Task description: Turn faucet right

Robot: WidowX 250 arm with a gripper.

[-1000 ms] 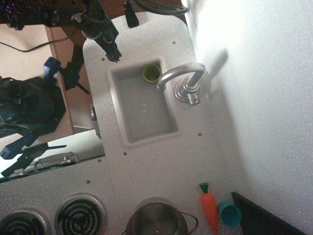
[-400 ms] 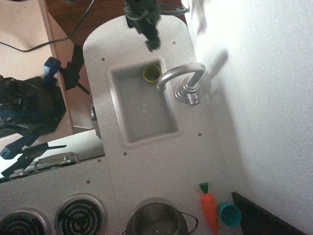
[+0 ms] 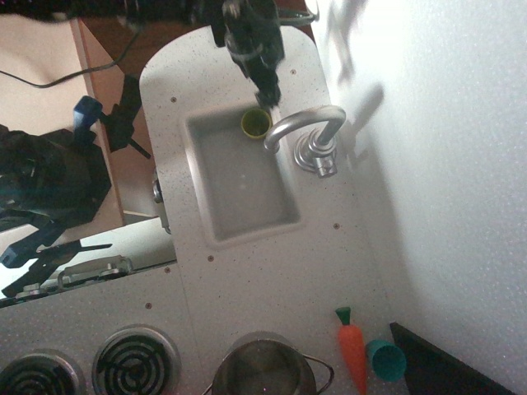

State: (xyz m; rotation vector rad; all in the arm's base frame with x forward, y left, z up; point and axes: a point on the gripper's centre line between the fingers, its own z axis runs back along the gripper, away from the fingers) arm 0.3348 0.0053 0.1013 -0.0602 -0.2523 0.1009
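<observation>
One shiny silver faucet (image 3: 306,134) beside the sink (image 3: 240,177), on a round chrome base, arched spout curving over the basin near a yellow-green cup (image 3: 256,123). Farther back, dark gripper (image 3: 267,92) above the cup; finger state impossible to tell.

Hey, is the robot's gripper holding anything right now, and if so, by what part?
Nothing is held. The dark gripper hangs above the sink's far edge, beside the small yellow-green cup, apart from the shiny silver gooseneck faucet.
</observation>
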